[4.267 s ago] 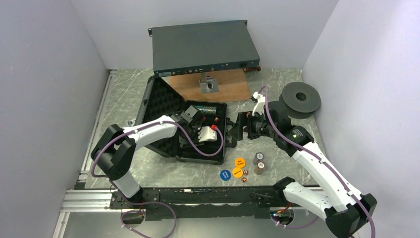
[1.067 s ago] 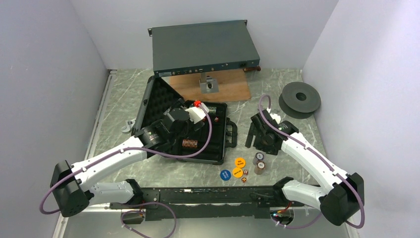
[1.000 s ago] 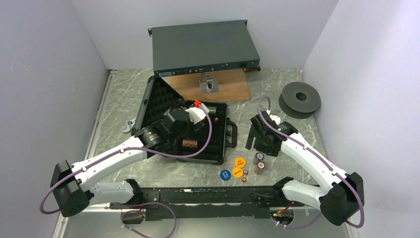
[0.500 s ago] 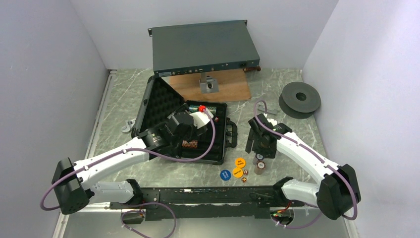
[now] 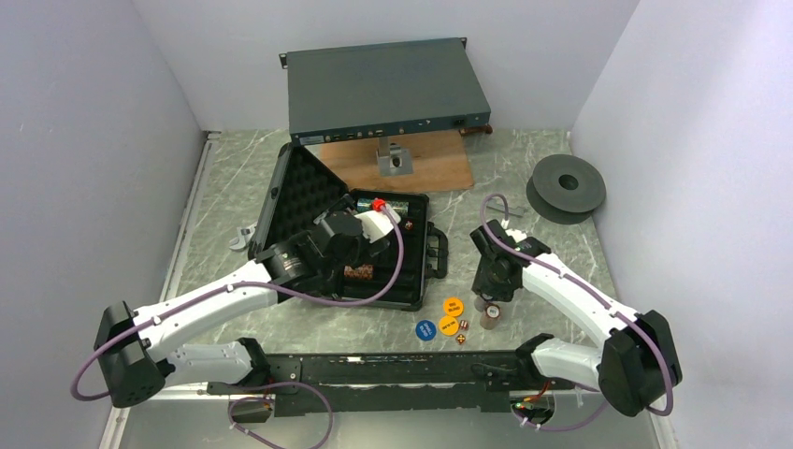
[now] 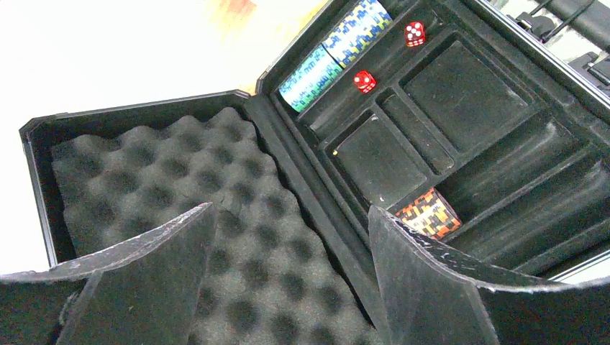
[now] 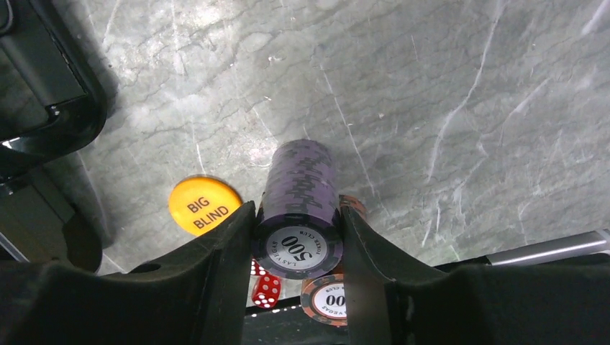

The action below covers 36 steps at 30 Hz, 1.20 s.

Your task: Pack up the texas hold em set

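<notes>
The black case [image 5: 301, 192] lies open, its foam lid [image 6: 180, 180] at the left and its tray to the right. The tray holds a row of blue and green chips [image 6: 334, 54], two red dice [image 6: 364, 80] and an orange-black chip stack [image 6: 428, 213]. My left gripper [image 6: 291, 208] hangs open over the hinge, holding nothing. My right gripper [image 7: 296, 215] is shut on the purple chip stack [image 7: 298, 201], a finger against each side. Just in front of it stands an orange-brown chip stack [image 7: 327, 298]. Nearby lie the big blind button [image 7: 205, 205] and red dice [image 7: 267, 290].
A blue button [image 5: 425, 328] and another orange button [image 5: 448, 325] lie near the front rail. At the back sit a rack unit [image 5: 385, 89], a wooden board [image 5: 360, 168] with a grey bracket [image 5: 396, 161], and a black spool [image 5: 566, 187]. The case handle [image 5: 438, 254] faces my right arm.
My right gripper has come down over the purple chip stack and closed on it. My left arm has risen above the case.
</notes>
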Tool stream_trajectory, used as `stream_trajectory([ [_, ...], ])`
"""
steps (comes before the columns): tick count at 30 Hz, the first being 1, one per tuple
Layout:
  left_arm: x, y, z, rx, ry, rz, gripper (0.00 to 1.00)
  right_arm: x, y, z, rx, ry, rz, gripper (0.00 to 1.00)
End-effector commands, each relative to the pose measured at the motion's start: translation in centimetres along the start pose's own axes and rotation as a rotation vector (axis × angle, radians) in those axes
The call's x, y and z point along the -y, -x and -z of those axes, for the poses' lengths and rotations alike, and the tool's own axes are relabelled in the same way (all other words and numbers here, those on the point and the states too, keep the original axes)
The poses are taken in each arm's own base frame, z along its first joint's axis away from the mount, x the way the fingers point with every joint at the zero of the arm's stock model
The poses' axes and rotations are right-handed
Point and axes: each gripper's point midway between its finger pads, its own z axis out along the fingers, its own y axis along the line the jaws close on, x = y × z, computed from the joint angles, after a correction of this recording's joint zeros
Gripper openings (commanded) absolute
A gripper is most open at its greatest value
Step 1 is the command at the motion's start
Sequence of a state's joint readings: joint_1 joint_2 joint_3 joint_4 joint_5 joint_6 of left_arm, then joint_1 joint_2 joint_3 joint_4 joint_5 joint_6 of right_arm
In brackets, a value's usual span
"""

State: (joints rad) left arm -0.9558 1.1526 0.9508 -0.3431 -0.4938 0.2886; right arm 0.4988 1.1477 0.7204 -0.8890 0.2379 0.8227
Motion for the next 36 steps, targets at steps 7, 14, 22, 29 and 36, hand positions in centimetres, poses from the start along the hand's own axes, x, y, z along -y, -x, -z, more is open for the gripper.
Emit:
stream_trajectory([
  [7, -0.5, 1.8, 1.2, 0.066, -0.011, 0.055, 0.81, -0.5, 2.8, 3.1, 0.114, 0.04, -0.039, 0.08],
  [14, 1.0, 2.3, 1.8, 0.111, -0.115, 0.03, 0.86, -1.4, 5.1, 7.6, 0.184, 0.126, -0.002, 0.04],
  [22, 4.3, 2.8, 4.0, 0.258, -0.33, -0.055, 0.94, -0.2, 7.8, 13.8, 0.274, 0.118, 0.081, 0.0],
  [29, 5.6, 2.2, 4.1, 0.307, -0.381, -0.144, 0.94, -2.2, 8.7, 17.7, 0.29, 0.258, 0.135, 0.0],
  [36, 6.8, 1.5, 4.0, 0.252, -0.439, -0.145, 0.94, -3.7, 8.7, 20.0, 0.289, 0.368, 0.171, 0.0],
])
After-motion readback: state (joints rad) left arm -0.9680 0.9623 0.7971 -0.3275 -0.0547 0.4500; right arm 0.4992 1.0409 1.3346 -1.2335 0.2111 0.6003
